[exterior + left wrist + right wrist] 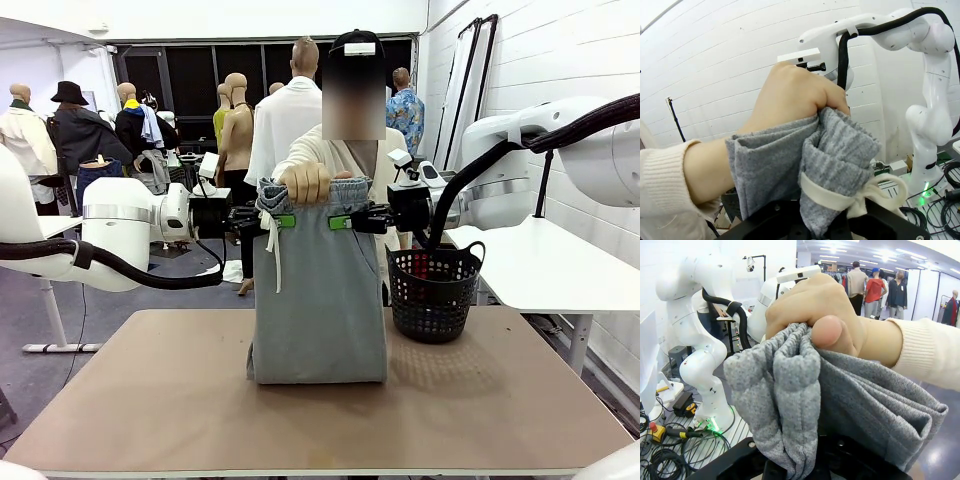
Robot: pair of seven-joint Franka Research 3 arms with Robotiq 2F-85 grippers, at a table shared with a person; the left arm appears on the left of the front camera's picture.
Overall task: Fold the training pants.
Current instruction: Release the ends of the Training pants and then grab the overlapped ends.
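The light-grey training pants [318, 300] hang upright over the table, their lower end resting on the tabletop, the white drawstring [273, 250] dangling at the left. My left gripper [281, 220] is shut on the waistband's left corner, and my right gripper [343, 222] is shut on its right corner. A person's hand [306, 182] grips the gathered waistband from above, between the two grippers. In the left wrist view the hand [790, 100] clutches the grey fabric [840, 155] with the drawstring [827, 197] just above my fingers. In the right wrist view the hand [820, 310] bunches the grey cloth [790, 390].
A black plastic basket [432, 292] stands on the tan table [300, 420] just right of the pants. The person in a cream sleeve stands at the far side. A white table [540, 265] is at the right.
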